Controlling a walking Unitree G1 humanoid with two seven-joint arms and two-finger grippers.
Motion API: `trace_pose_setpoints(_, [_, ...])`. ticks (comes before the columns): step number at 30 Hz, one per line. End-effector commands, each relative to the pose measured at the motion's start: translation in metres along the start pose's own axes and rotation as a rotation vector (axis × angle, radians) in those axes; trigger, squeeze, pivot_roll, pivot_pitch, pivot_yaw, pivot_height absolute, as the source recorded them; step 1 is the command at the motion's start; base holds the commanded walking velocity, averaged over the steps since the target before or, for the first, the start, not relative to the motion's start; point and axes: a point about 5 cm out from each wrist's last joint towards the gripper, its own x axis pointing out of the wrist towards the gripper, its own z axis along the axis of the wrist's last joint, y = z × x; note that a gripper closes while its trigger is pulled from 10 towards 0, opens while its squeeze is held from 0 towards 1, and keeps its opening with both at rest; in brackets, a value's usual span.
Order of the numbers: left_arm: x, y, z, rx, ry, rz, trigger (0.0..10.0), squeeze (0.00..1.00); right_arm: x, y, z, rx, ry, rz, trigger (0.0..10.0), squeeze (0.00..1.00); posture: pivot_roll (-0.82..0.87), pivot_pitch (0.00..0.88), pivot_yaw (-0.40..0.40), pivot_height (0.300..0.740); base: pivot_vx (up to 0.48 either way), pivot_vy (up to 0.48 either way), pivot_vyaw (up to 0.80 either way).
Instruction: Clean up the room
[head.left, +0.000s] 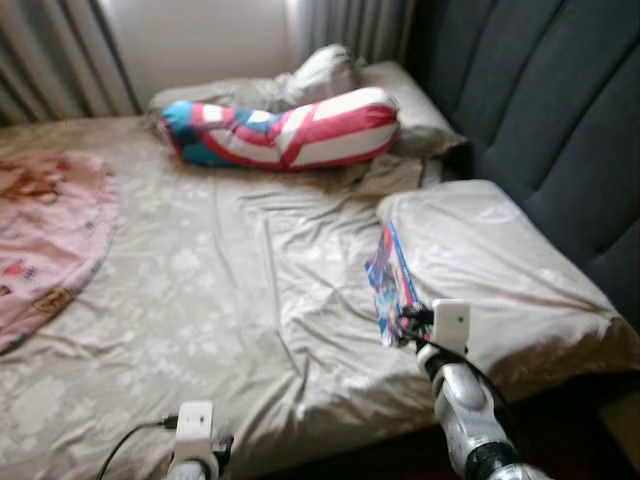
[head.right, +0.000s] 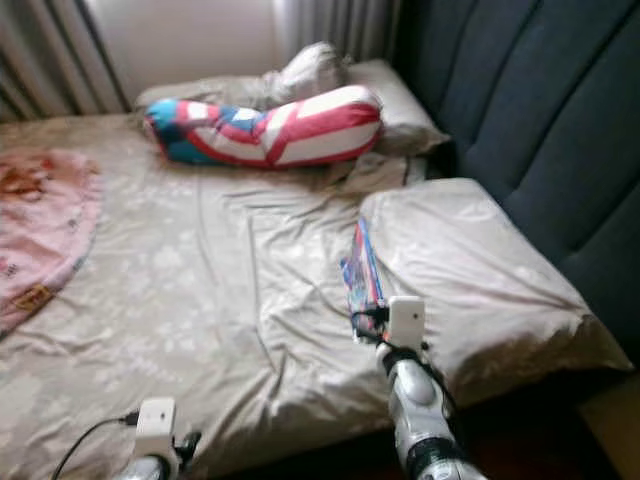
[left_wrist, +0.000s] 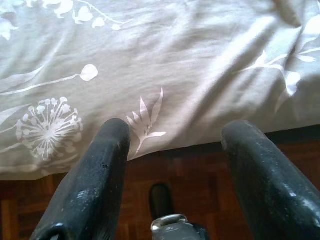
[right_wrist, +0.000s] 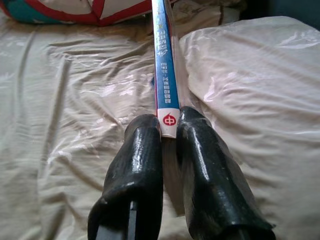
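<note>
A bed (head.left: 200, 300) with a beige flower-patterned sheet fills most of the head views, a dark padded headboard (head.left: 560, 110) at upper right. A pale pillow (head.left: 500, 270) lies at centre right; a red, white and blue bolster (head.left: 290, 128) sits at upper centre, and a pink blanket (head.left: 45, 230) at the left edge. A thin blue book (head.left: 390, 285) is held up beside the pillow's left side. The right gripper (right_wrist: 169, 132) is clamped on the book's spine end, as the right wrist view shows close up. The left gripper (left_wrist: 172, 145), fingers spread apart, hangs at the mattress edge, with wood floor (left_wrist: 200, 170) below in its wrist view.
</note>
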Motion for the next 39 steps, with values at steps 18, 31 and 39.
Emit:
trace_pose_setpoints(18, [-0.0016,0.0015,-0.0053,-0.003,0.012,-0.003,10.0,0.0,0.0027,0.0007,0.0063,-0.009,-0.026,-0.013,10.0,0.0,-0.11,0.031,-0.021,0.74,0.0,0.0,0.0])
trace_pose_setpoints(31, [-0.0017,0.002,-0.0058,0.002,0.014,-0.005,10.0,0.0,0.0034,-0.0006,0.0047,-0.036,-0.002,-0.029,10.0,0.0,-0.11,0.034,-0.022,0.74,0.0,0.0,-0.24])
trace_pose_setpoints(39, [-0.0018,0.0023,-0.0063,0.004,0.017,-0.005,10.0,0.0,0.0033,-0.0001,0.0043,-0.048,0.001,-0.027,10.0,0.0,-0.11,0.035,-0.023,0.74,0.03,0.0,0.0])
